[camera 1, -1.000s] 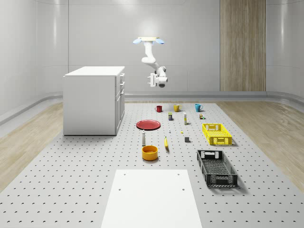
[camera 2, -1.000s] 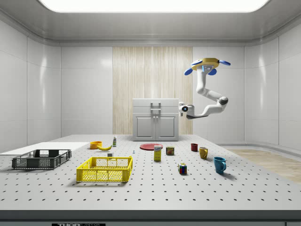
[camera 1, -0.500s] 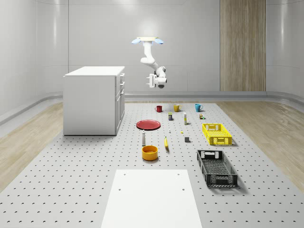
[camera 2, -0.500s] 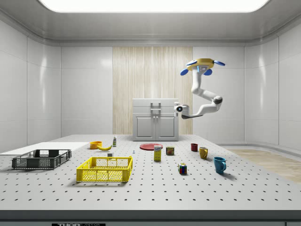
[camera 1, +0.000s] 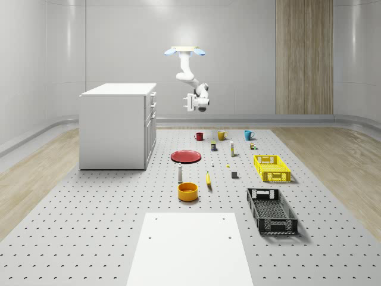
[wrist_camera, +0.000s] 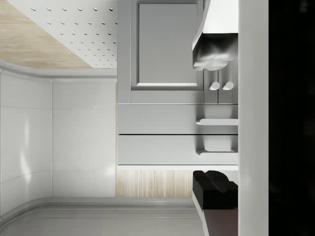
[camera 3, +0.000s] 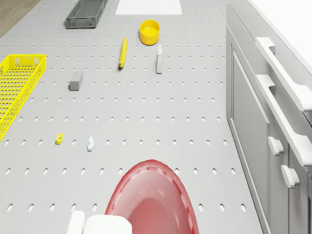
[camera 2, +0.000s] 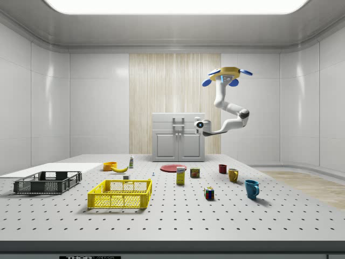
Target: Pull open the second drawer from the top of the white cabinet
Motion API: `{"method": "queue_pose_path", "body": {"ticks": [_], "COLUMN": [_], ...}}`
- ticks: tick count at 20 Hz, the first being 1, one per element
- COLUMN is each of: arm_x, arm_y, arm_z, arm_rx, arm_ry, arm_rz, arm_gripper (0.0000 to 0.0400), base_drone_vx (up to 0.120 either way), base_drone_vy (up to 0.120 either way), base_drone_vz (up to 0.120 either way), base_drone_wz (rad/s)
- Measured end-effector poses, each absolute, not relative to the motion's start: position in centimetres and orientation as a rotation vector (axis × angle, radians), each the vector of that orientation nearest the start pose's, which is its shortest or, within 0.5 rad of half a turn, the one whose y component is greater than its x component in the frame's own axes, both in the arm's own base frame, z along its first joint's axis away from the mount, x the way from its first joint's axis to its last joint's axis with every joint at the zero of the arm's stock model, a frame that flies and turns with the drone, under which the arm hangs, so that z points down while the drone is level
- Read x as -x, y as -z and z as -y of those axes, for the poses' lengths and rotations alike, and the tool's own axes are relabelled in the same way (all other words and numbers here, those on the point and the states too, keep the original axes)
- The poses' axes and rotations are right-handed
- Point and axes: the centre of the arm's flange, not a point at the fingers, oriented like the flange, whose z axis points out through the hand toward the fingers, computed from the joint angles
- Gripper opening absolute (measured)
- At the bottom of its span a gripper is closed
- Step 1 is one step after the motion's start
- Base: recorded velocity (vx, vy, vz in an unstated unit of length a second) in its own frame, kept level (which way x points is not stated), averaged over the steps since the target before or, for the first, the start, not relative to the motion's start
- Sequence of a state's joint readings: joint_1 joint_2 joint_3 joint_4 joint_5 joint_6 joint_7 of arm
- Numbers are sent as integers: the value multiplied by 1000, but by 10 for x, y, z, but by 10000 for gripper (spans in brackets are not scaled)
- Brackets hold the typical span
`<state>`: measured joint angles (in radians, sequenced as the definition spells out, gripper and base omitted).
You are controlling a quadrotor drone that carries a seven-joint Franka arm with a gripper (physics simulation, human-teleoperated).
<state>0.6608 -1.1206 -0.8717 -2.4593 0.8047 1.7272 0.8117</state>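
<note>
Hovering in mid-air, my quadrotor drone body with its yellow top and blue rotors floats high above the grey perforated table, out in front of the white cabinet and apart from it. My white jointed arm hangs down from the drone and bends toward the cabinet's drawer side. My two-finger gripper is level with the cabinet's upper drawers; in the side view it overlaps the cabinet's right edge, while the whole-scene view shows a clear gap between it and the cabinet front. In the wrist view my two fingers, one pale and one dark, stand wide apart, with nothing between them, framing the cabinet's drawer fronts. The second drawer from the top sits flush and closed, its white bar handle untouched, directly below the top drawer. In the drone view, a red round plate lies on the table just beneath me, and farther off lie a yellow banana, a round yellow bowl, a white bottle, a yellow mesh basket and a dark grey mesh crate.
</note>
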Motion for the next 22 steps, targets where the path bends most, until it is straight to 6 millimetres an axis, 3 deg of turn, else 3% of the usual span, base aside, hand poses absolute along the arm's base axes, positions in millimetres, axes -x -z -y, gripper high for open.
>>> {"method": "queue_pose_path", "body": {"ticks": [13, 22], "arm_x": [-307, -307], "arm_y": [-591, -591], "arm_z": [100, 72], "arm_rx": [1484, 1484], "arm_ry": [-613, -613], "arm_rz": [-613, -613], "arm_gripper": [300, 300], "base_drone_vx": [117, 0], "base_drone_vy": [0, 0], "base_drone_vz": [0, 0], "base_drone_wz": [0, 0]}}
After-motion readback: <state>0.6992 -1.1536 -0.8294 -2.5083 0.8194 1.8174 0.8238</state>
